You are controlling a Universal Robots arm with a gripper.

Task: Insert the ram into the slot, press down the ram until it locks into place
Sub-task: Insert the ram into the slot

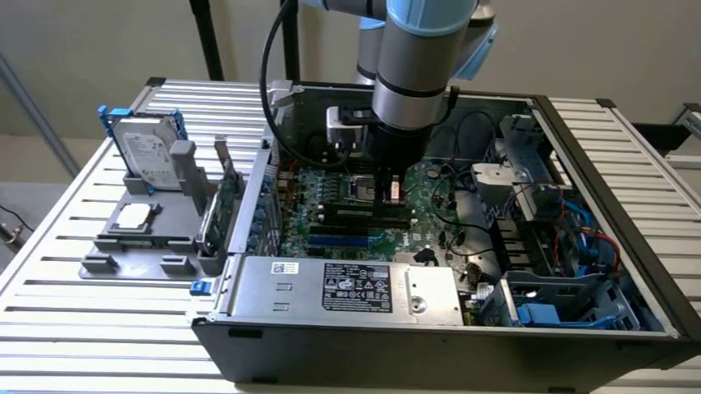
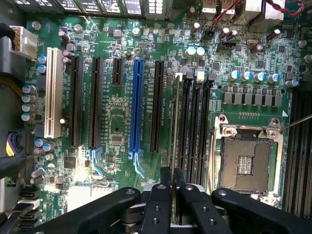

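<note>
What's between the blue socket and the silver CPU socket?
Wrist view: one long black expansion socket, then the bank of black slots. The ram stands edge-on at the one nearest the blue socket, held by the gripper.

Looks like a robotics lab bench to me: slatted silver aluminium table point(image 1: 66, 246), opened-up black metal desktop PC case point(image 1: 438, 353), grey plastic parts fixture point(image 1: 131, 242) holding a silver hard drive point(image 1: 148, 152), and a silver-and-blue robot arm point(image 1: 422, 66) overhead.
</note>
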